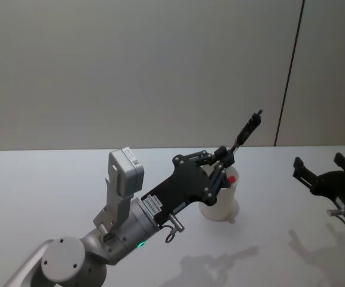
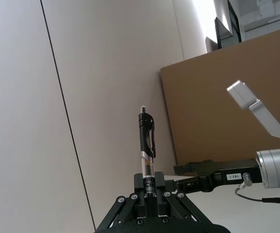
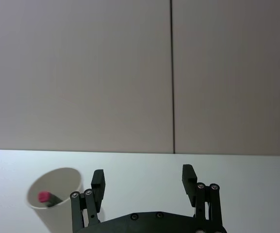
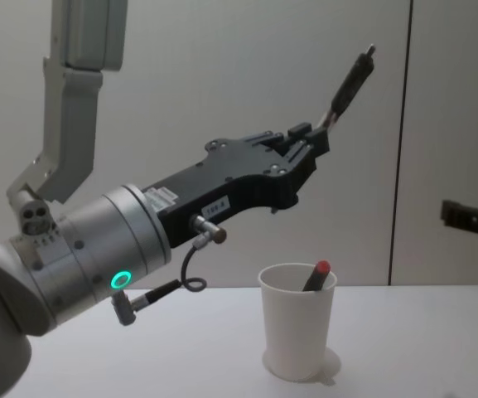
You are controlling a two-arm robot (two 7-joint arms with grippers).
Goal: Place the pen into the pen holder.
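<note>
My left claw [image 4: 309,137] is clamped on the pen [image 4: 350,79], held slanted high above the cup [image 4: 298,332] mid-bench. I'd bring it upright over the rim, clear of the red-tipped pen [image 4: 316,276] inside, lower it, then let go. My right claw [image 1: 318,162] idles spread wide and empty at the bench's right edge.

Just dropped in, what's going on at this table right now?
The left claw is shut on a black pen with a clear barrel, holding it raised above the white paper cup, tilted with its clip end pointing up and away. That pen is not yet in the cup, which already holds a red-tipped pen. The right claw is open and idle off to the right, above the white table.
</note>
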